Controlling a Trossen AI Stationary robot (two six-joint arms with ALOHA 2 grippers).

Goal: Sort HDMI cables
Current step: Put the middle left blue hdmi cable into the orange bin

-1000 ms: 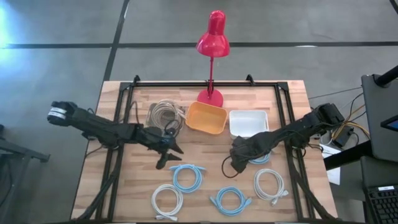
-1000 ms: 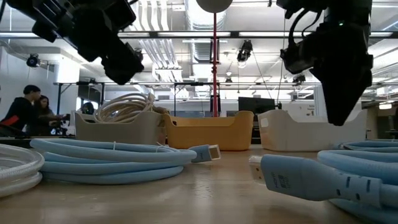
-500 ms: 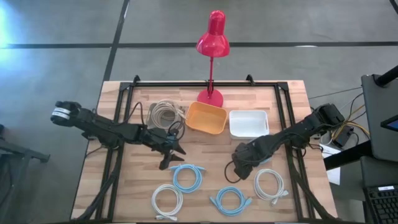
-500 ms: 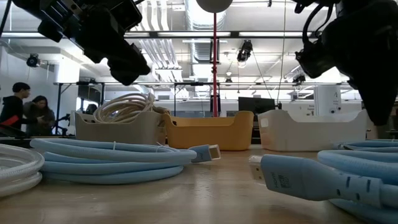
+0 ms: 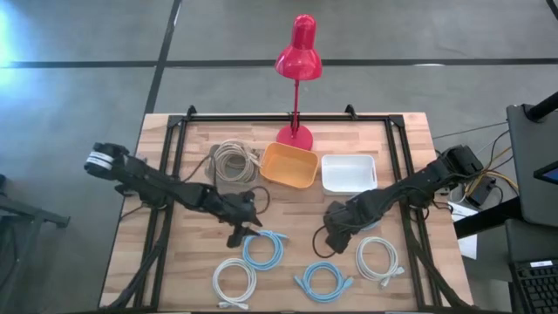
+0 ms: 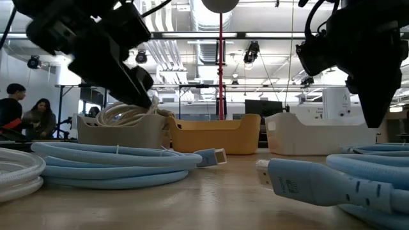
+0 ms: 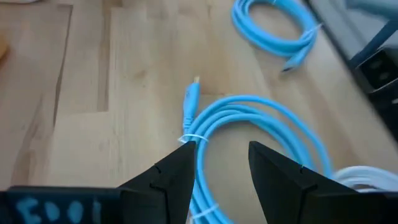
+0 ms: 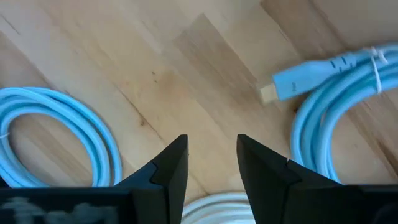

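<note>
The left claw (image 5: pixel 241 232) hangs low over the wooden table (image 5: pixel 174 262), its two fingers (image 7: pixel 177 177) apart and straddling the rim of a blue coil (image 5: pixel 262 249) that lies just below and ahead of it; the wrist view shows the coil's plug (image 7: pixel 190 99) pointing away past the fingertips, with a white tie around the strands right between them. Behind that claw, toward the back of the table, a grey bin (image 5: pixel 228 161) holds the beige cables (image 6: pixel 128 112). Beside it sit an orange bin (image 5: pixel 289 166) and a white bin (image 5: pixel 349 173), with a red lamp (image 5: pixel 298 52) standing behind the orange one. To the near side of the left claw, a white coil (image 5: pixel 234 282) rests flat on the wood, close against the blue one. The right claw (image 5: pixel 333 237) hovers over bare wood toward the middle of the table, fingers (image 8: pixel 171 171) parted and holding nothing. From its wrist, a second blue coil (image 8: pixel 59 134) lies off one side and a third (image 8: pixel 339 118) off the other, that one's plug aimed at the gap ahead of the fingers, and a sliver of white cable shows right beneath them. From above, another white coil (image 5: pixel 377 259) sits just beside the right claw toward the table's front edge. Two people (image 6: pixel 22 115) are far back in the room.
</note>
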